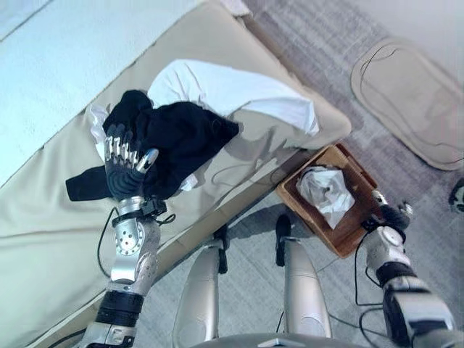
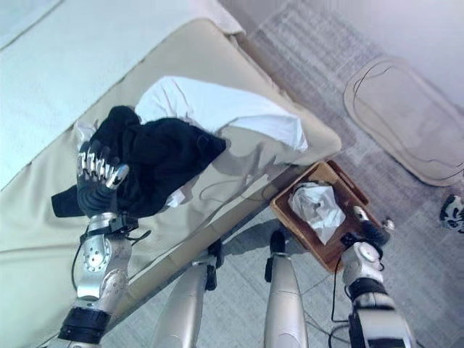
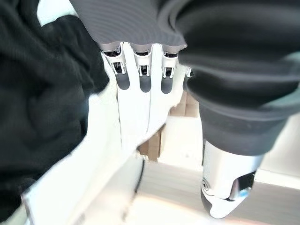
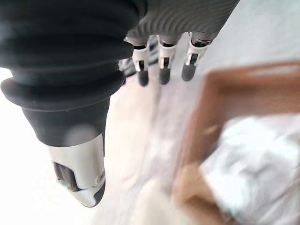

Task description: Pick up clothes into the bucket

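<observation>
While the left hand is held over the near edge of the black garment on the bed, its fingers are seen straight and apart, clamped on nothing, so the step in hand is judged to be the grasp itself. A good grasp would be made by lowering the palm onto the thick bunched fold toward 1 o'clock of the hand and curling deep, so that the trailing sleeve at 8 o'clock is lifted too. A white garment lies touching and partly under the black one at 1 o'clock and could be dragged along. The wooden basket stands on the floor at 6 to 7 o'clock of the bed corner, with white cloth already inside. The right hand hovers beside the basket rim, fingers straight and holding nothing; the carry path must be kept clear of it.
</observation>
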